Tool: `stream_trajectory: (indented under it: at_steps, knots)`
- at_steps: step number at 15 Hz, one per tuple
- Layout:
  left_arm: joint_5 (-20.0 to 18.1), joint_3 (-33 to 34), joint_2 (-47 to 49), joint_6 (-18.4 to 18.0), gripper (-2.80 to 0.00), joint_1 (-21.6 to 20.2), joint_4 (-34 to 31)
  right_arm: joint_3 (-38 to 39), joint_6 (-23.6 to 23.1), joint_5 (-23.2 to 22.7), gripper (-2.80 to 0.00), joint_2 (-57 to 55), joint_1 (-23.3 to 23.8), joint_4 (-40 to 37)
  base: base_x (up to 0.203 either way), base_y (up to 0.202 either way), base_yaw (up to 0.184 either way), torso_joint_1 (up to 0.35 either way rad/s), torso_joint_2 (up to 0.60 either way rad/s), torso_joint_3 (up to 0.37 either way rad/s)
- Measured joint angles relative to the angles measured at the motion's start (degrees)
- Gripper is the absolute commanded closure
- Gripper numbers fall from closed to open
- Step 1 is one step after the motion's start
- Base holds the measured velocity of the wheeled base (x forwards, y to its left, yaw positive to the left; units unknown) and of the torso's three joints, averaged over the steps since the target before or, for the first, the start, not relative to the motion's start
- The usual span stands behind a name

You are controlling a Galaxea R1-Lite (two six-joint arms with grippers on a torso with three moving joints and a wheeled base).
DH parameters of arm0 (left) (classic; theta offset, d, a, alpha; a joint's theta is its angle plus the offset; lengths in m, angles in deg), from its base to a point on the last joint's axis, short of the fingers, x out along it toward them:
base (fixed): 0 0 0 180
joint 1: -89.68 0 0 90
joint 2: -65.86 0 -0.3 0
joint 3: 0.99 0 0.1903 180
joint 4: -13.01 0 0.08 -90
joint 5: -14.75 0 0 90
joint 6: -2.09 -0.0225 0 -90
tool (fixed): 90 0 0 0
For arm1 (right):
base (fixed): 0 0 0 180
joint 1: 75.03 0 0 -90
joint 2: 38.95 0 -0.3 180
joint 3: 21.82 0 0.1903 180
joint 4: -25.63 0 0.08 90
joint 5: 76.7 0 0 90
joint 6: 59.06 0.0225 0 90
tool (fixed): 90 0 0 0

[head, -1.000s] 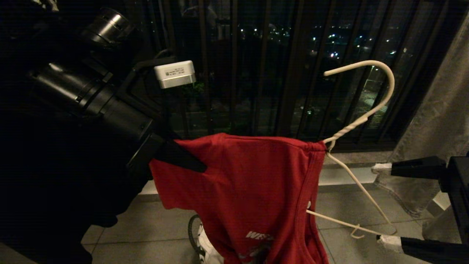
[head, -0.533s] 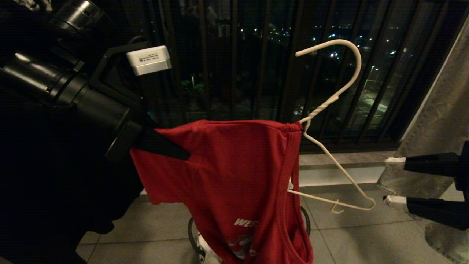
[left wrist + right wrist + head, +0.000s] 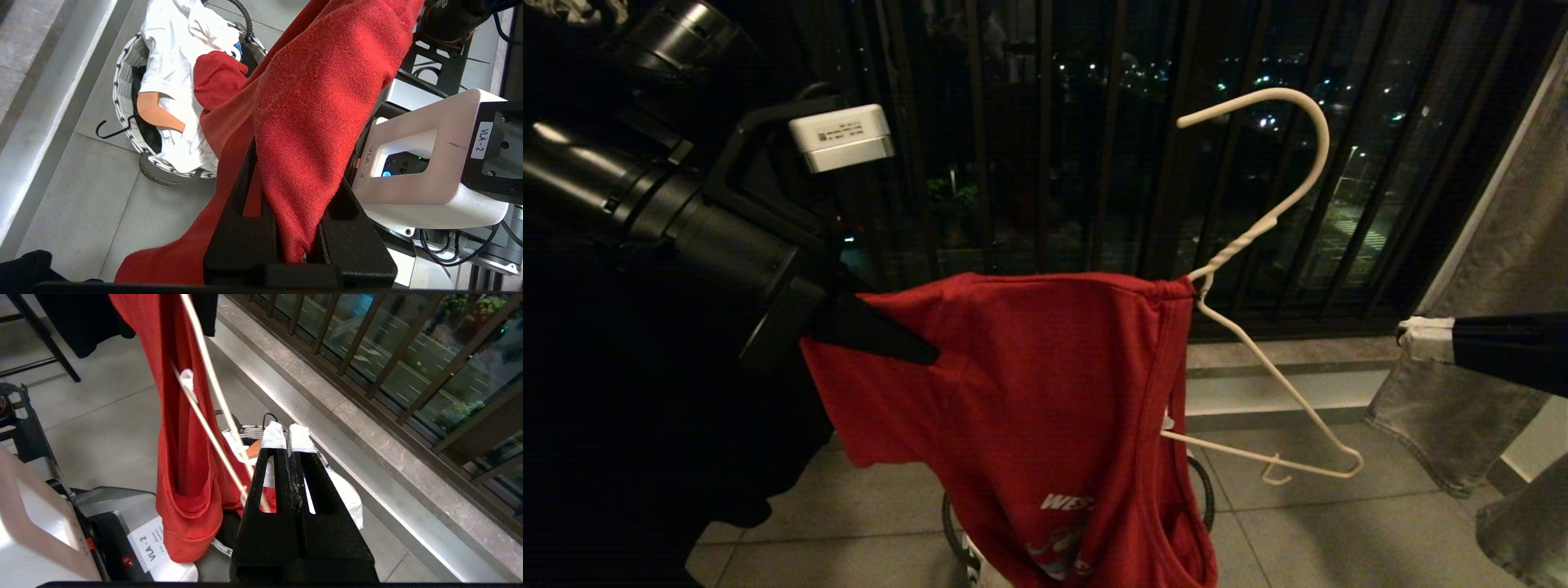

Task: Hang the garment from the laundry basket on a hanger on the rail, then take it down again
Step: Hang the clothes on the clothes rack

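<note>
Your left gripper (image 3: 294, 228) has its black jaws pinched on a fold of the red short-sleeved T-shirt (image 3: 1045, 392), holding one shoulder of it up in front of the dark balcony railing (image 3: 1045, 163). The shirt's neck is bunched at the twisted neck of the thin white wire hanger (image 3: 1258, 237), whose curved hook rises free in front of the railing and catches on nothing. One wire shoulder sticks out bare beyond the shirt; the rest is inside the cloth.

Your right gripper (image 3: 288, 439) sits off to the bare side of the hanger, apart from it, its white-taped jaws pressed together on nothing.

Below the shirt you can see the small round white woven basket (image 3: 122, 81) on the tiled floor, holding a white cloth (image 3: 171, 61) and a tan wooden hanger (image 3: 157, 112); the shirt's hem trails down beside it.
</note>
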Motion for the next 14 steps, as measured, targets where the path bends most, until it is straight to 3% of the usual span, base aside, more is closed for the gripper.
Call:
stream_trajectory:
  at_steps: [2, 6, 8, 14]
  knots:
    - [-0.1, 0.2, -0.1, 0.2, 0.0, -0.1, 1.0, -0.9, 0.9, 0.1, 0.0, -0.9, 0.0, 0.0, 0.0, 0.0, 0.0, 0.0, 0.0, 0.0]
    - [-0.1, 1.7, -0.9, 4.4, 0.0, -0.1, 6.2, -5.5, 10.6, 0.2, 0.0, -2.9, 0.0, 0.1, 0.0, 0.0, 0.0, 0.0, 0.0, 0.0]
    - [-0.2, 4.0, -1.5, 6.5, 0.0, -0.1, 9.1, -6.2, 11.1, 0.0, 0.0, -3.5, -0.3, 0.0, 0.0, 0.0, 0.0, 0.0, 0.0, 0.0]
    - [0.0, 13.9, -5.2, 17.3, 0.0, -0.1, 22.3, -9.4, 15.7, 0.1, 0.0, -7.9, -1.2, -0.4, 0.0, 0.0, 0.0, 0.0, 0.0, 0.0]
